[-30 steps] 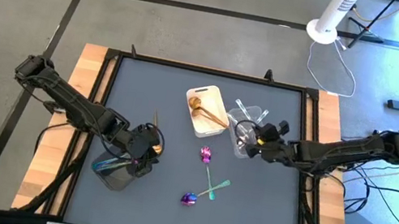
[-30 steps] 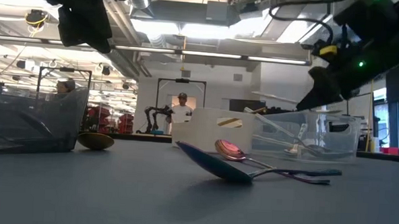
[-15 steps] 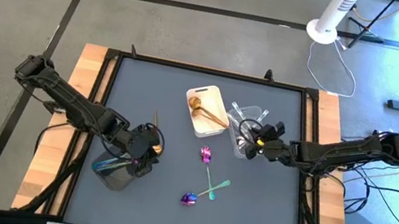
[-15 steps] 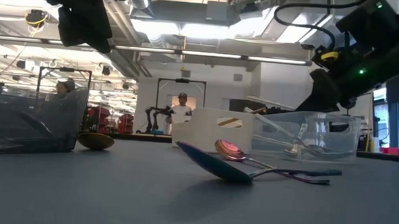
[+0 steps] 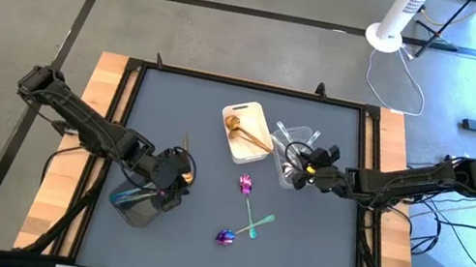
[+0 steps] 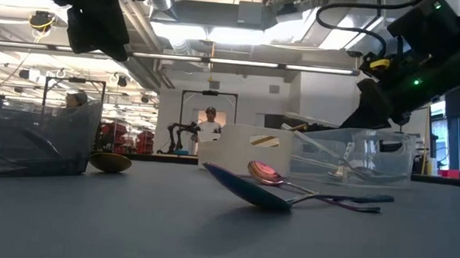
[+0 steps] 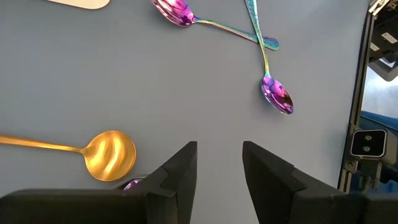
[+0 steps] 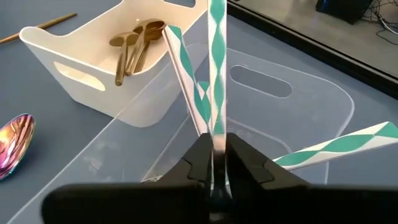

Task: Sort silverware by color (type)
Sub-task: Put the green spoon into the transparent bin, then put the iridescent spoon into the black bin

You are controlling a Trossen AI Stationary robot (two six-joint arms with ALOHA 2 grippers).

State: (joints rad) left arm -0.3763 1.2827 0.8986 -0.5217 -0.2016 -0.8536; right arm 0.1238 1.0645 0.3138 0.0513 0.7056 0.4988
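My right gripper hangs over the clear tray, shut on a thin shiny silver piece that shows teal and white bands. More such pieces lie in that tray. Gold spoons lie in the white tray. Two iridescent spoons lie crossed on the mat. A gold spoon lies on the mat beside the dark grey tray. My left gripper is open and empty above the mat, next to that tray and the gold spoon. My right gripper pinches the silver piece's near end between its two fingers. The piece runs straight on from the fingertips, in line with them, out over the clear tray. Whether its far end rests on anything, I cannot tell.
The grey mat has free room along its near and left parts. The table's black frame and wooden edges border it. In the low view, people stand in the room far behind the table.
My right gripper has gone down a little over the clear tray with the silver piece, then kept still.
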